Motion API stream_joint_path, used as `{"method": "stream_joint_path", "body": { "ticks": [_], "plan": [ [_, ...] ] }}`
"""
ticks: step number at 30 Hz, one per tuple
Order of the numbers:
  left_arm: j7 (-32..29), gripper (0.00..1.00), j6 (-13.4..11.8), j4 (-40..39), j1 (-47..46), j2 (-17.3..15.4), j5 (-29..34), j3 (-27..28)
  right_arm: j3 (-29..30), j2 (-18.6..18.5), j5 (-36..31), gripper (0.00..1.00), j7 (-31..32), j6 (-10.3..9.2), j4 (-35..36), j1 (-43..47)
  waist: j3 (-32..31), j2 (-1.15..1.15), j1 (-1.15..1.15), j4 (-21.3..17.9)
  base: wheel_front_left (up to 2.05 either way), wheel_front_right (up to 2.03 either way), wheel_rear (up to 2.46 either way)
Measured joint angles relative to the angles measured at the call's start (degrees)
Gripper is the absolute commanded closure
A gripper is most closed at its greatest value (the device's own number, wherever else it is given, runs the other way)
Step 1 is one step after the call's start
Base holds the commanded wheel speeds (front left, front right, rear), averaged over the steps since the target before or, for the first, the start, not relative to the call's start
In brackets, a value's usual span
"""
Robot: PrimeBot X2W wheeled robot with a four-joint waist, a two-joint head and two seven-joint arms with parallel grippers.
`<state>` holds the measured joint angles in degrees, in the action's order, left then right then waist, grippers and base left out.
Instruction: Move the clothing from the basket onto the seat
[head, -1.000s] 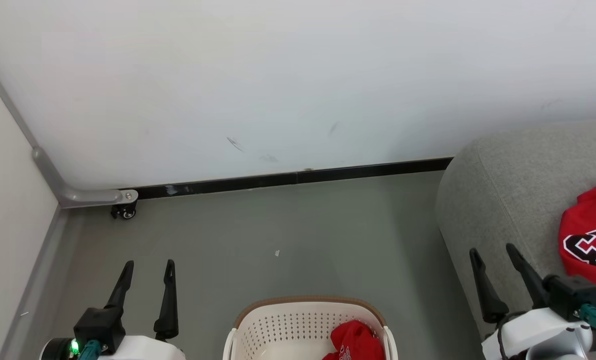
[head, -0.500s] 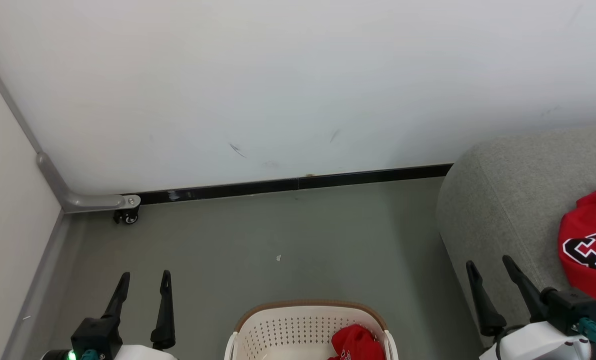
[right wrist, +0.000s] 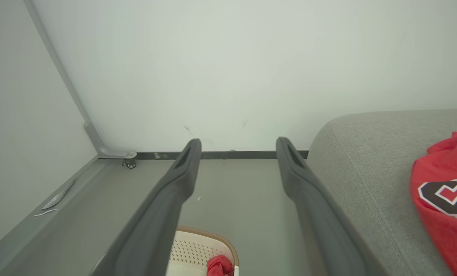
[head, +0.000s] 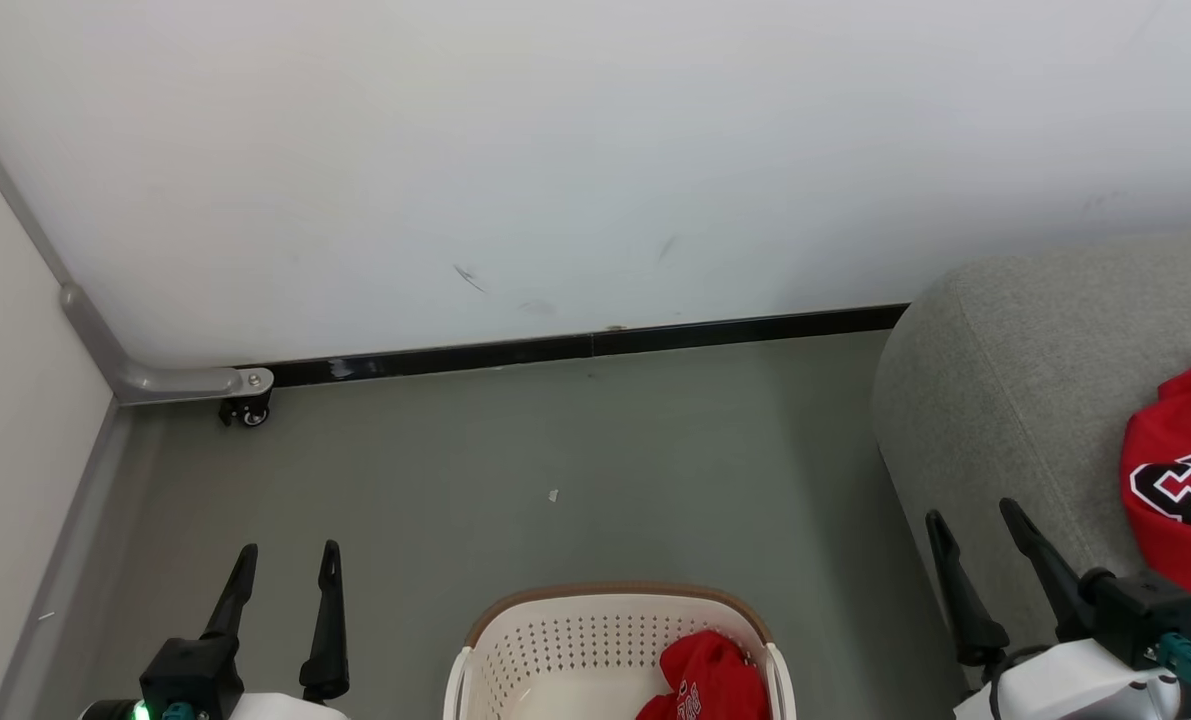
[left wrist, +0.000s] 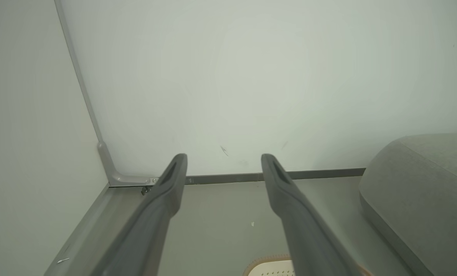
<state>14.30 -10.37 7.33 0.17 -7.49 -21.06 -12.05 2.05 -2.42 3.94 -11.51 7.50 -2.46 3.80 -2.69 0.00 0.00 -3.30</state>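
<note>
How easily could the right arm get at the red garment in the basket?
Probably yes: the right gripper is open and empty, the red garment lies uncovered in the basket, with nothing between them.

floor (head: 555, 440): basket (head: 595, 592), pale scrap (head: 553, 495), maybe paper | seat (head: 1005, 380): red garment (head: 1180, 480)
</note>
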Motion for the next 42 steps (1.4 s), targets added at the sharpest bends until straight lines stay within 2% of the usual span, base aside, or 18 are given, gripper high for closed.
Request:
{"method": "stream_joint_path", "body": {
  "ticks": [15, 22, 42],
  "plan": [
    [-0.2, 0.00, 2.5, 1.3, -3.0, -1.1, 2.6, -3.9, 1.3, 0.1, 0.1, 0.00, 0.0, 0.00, 2.7, 0.4, 3.6, 0.00, 0.00, -0.6, 0.00, 0.00, 0.00],
    [-1.7, 0.00, 4.4, 3.1, -6.4, -1.0, 2.8, -5.7, 3.7, 0.2, -0.1, 0.00, 0.4, 0.00, 4.7, 0.3, 6.5, 0.00, 0.00, -1.3, 0.00, 0.00, 0.00],
    [-4.8, 0.00, 7.6, 5.7, -16.0, -0.1, 6.1, -10.5, 6.6, 0.3, 0.2, 0.00, 0.4, 0.00, 9.6, -5.1, 16.7, 0.00, 0.00, -3.8, 0.00, 0.00, 0.00]
  ]
}}
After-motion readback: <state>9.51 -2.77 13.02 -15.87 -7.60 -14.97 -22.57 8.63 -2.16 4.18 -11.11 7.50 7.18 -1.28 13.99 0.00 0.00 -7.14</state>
